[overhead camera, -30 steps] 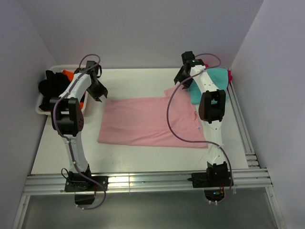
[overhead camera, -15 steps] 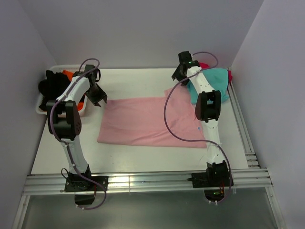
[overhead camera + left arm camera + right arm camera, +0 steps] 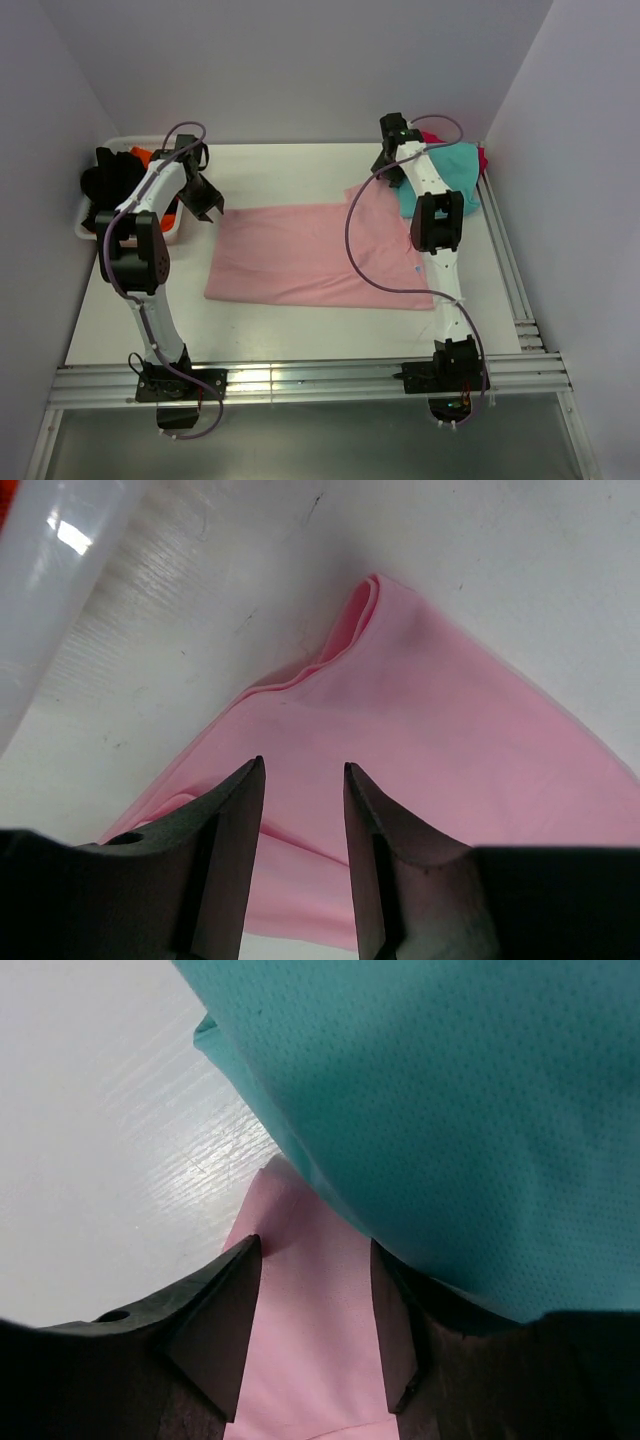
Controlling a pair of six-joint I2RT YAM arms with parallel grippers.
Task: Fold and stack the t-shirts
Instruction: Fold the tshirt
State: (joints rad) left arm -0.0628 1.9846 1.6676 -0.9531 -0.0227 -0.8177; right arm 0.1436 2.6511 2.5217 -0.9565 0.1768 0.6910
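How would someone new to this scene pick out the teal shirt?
Start at the white table and go to its far right corner. The teal shirt lies there, partly hidden by the right arm, touching the big flat pink shirt. It is the only blue-green cloth; a magenta shirt peeks out behind it.

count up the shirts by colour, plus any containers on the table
light pink t-shirt: 1
teal t-shirt: 1
magenta t-shirt, mostly hidden behind the teal one: 1
black t-shirt: 1
orange t-shirt: 1
white basket: 1
total: 6
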